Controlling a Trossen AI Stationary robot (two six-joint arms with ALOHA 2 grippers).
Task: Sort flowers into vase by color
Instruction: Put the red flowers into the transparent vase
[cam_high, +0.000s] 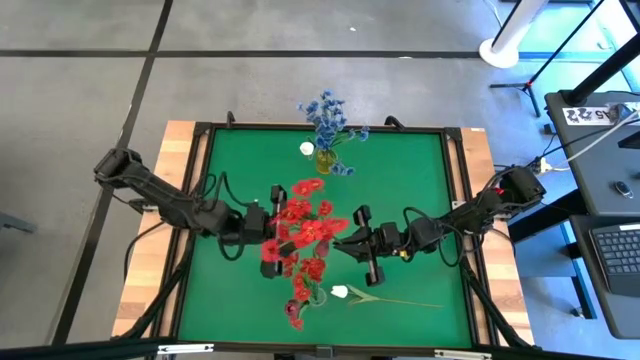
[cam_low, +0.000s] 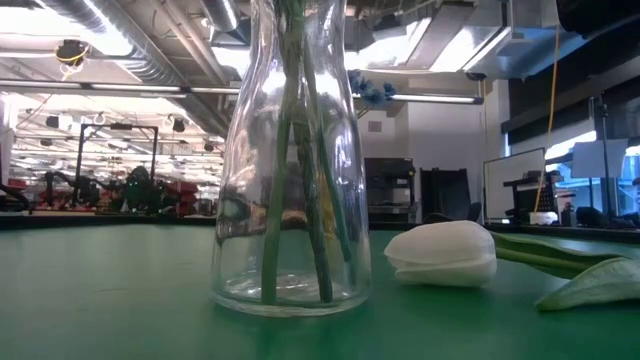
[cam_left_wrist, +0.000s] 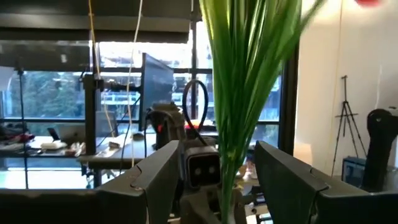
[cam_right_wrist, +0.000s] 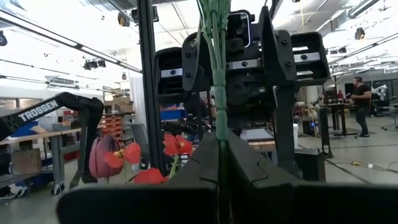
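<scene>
My table (cam_high: 400, 180) is covered in plain deep green, framed by pale wood. My arms are dark, nearly black. Between my pincers, the red flowers (cam_high: 300, 235) stand on thin green stalks. At the far edge, blue flowers (cam_high: 325, 118) sit in a yellowish vase (cam_high: 325, 160). Near me lies a white tulip (cam_low: 445, 254), beside a clear glass vase (cam_low: 290, 200).

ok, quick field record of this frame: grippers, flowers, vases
left gripper: open, fingers either side of the red stems
right gripper: shut on red flowers stems, mid-table
far vase: blue flowers, one white bud at its left
near vase: clear glass, green stems inside
white tulip: lying on green mat beside near vase, not sorted
</scene>
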